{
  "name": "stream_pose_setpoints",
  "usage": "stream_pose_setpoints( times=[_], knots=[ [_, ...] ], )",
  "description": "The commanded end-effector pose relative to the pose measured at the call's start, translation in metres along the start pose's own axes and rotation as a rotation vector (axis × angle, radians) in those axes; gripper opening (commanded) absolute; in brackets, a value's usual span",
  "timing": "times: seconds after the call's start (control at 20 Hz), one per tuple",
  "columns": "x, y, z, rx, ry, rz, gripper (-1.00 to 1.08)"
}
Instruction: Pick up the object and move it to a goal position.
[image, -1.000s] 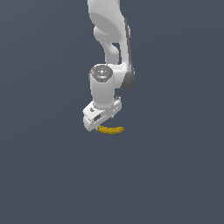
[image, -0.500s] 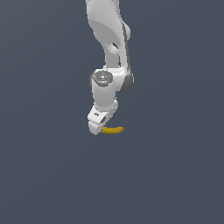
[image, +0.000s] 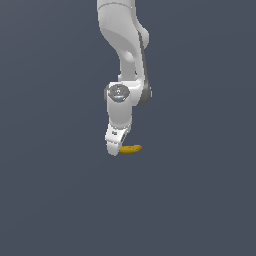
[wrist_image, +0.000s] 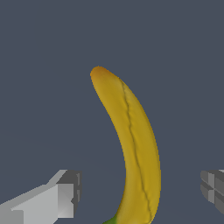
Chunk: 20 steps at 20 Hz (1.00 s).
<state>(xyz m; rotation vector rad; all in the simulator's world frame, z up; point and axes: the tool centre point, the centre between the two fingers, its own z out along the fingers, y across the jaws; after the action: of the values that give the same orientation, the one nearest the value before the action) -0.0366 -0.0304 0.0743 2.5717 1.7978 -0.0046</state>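
The object is a small curved yellow banana (image: 131, 148) lying on the dark grey floor; in the exterior view only its end on that view's right pokes out from behind the white gripper (image: 114, 149). The wrist view shows the banana (wrist_image: 133, 144) large and lengthwise, with an orange-brown tip and a bit of green at the other end. It lies between the two grey fingertips (wrist_image: 65, 192), which stand wide apart and do not touch it. The gripper (wrist_image: 140, 190) is open, low over the banana.
The flat dark grey floor (image: 55, 200) stretches in every direction around the arm. The white arm (image: 122, 55) rises straight up behind the gripper. No other objects or edges show.
The wrist has turned, so the gripper now shows narrow and edge-on in the exterior view, and it has sunk closer to the banana. The banana has not moved.
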Motion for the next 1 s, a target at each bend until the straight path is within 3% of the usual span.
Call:
stream_pose_setpoints(
  times=[0.0, 0.55, 0.95],
  knots=[
    [0.000, -0.001, 0.003, 0.000, 0.002, -0.034, 1.00],
    [0.000, -0.003, 0.008, 0.001, 0.004, -0.065, 1.00],
    [0.001, -0.004, 0.041, 0.001, 0.004, -0.068, 1.00]
  ],
)
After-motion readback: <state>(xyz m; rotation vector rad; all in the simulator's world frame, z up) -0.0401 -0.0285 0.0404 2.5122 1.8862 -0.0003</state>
